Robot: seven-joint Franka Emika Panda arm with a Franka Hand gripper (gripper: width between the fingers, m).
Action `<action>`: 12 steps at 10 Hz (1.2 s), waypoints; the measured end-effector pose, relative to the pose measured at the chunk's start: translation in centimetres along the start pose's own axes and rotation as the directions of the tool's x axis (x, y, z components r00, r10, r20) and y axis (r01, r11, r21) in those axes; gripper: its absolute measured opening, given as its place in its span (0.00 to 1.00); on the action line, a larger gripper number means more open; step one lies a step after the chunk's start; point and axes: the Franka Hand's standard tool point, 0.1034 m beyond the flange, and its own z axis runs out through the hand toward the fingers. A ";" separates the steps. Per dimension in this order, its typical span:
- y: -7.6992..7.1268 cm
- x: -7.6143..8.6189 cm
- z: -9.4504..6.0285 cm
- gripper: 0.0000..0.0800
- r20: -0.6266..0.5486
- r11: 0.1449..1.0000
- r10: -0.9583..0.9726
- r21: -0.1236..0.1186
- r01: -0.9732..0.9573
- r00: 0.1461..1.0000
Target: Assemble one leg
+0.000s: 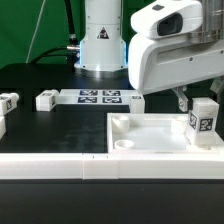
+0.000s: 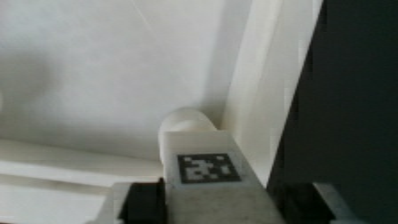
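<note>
My gripper (image 1: 200, 103) is shut on the leg (image 1: 204, 121), a small white block with a black-and-white tag on its face. It holds the leg upright over the near corner, at the exterior view's right, of the large white square panel (image 1: 150, 137). In the wrist view the leg (image 2: 210, 160) sits between the two dark pads (image 2: 146, 200) of the gripper (image 2: 222, 208). Its tip points at the panel's inner corner by the raised rim (image 2: 267, 80). I cannot tell whether the leg touches the panel.
The marker board (image 1: 100, 97) lies behind the panel, in front of the robot base (image 1: 100, 40). Loose white legs lie on the black table at the exterior view's left (image 1: 46, 100) (image 1: 8, 102), and one next to the marker board (image 1: 136, 100).
</note>
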 end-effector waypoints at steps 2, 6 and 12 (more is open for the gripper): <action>-0.1 -0.2 0.1 0.37 0.002 0.992 0.123 0.010 -0.123 0.992; -0.7 0.2 0.2 0.37 -0.039 0.789 0.614 0.053 -0.612 0.788; -1.9 0.2 0.4 0.37 0.006 0.392 0.919 0.100 -0.914 0.395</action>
